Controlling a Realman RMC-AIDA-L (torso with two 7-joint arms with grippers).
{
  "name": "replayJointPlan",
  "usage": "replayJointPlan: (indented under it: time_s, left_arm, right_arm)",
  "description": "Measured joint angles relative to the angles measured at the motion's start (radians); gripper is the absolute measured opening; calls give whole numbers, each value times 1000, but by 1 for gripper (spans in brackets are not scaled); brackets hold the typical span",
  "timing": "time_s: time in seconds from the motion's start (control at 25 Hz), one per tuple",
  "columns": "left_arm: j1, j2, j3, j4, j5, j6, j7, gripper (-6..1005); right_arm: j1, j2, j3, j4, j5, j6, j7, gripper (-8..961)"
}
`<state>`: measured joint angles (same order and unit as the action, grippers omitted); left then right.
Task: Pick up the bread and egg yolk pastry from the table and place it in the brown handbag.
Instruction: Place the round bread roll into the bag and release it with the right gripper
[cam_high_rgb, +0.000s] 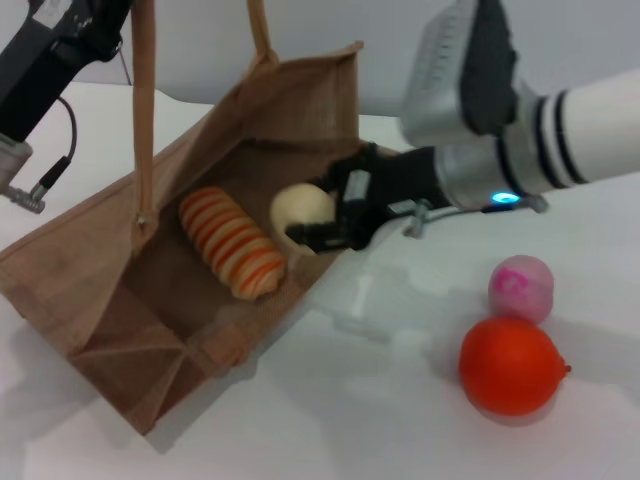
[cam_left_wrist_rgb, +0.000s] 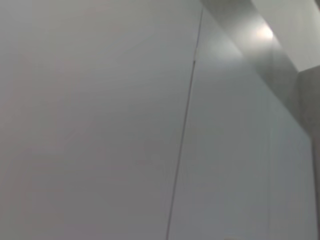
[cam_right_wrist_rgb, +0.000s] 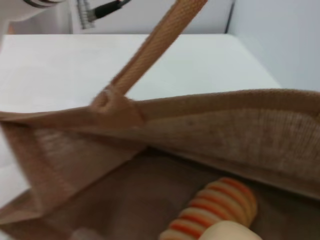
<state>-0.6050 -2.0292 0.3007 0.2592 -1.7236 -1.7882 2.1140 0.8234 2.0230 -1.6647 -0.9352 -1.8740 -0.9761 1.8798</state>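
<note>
The brown handbag (cam_high_rgb: 110, 310) lies open on the white table, its handles held up at the top left by my left arm, whose gripper is out of view. The striped bread (cam_high_rgb: 232, 243) lies inside the bag; it also shows in the right wrist view (cam_right_wrist_rgb: 215, 210). My right gripper (cam_high_rgb: 315, 215) reaches into the bag's mouth from the right and is shut on the pale egg yolk pastry (cam_high_rgb: 303, 209), held just beside the bread. The pastry's edge shows in the right wrist view (cam_right_wrist_rgb: 232, 232), with the bag's far wall (cam_right_wrist_rgb: 225, 125) beyond it.
A round orange fruit (cam_high_rgb: 510, 366) and a pink ball with a magenta mark (cam_high_rgb: 520, 286) sit on the table at the right, outside the bag. The left wrist view shows only a blank grey wall (cam_left_wrist_rgb: 100, 125).
</note>
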Motion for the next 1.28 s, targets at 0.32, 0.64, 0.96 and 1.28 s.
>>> replayJointPlan:
  time_s: [0.32, 0.64, 0.96, 1.28]
  left_arm:
    - [-19, 0, 0, 1, 3, -47, -27, 112]
    - [-33, 0, -5, 7, -5, -100, -63, 112]
    - [-22, 0, -16, 8, -16, -105, -67, 111]
    - [12, 0, -39, 10, -35, -62, -30, 111]
  right_arm:
    - [32, 5, -122, 36, 25, 279, 35, 578]
    - [100, 6, -193, 183, 90, 454, 33, 576]
    - [102, 6, -357, 194, 104, 584, 26, 580]
    - [29, 1, -375, 64, 110, 557, 4, 665]
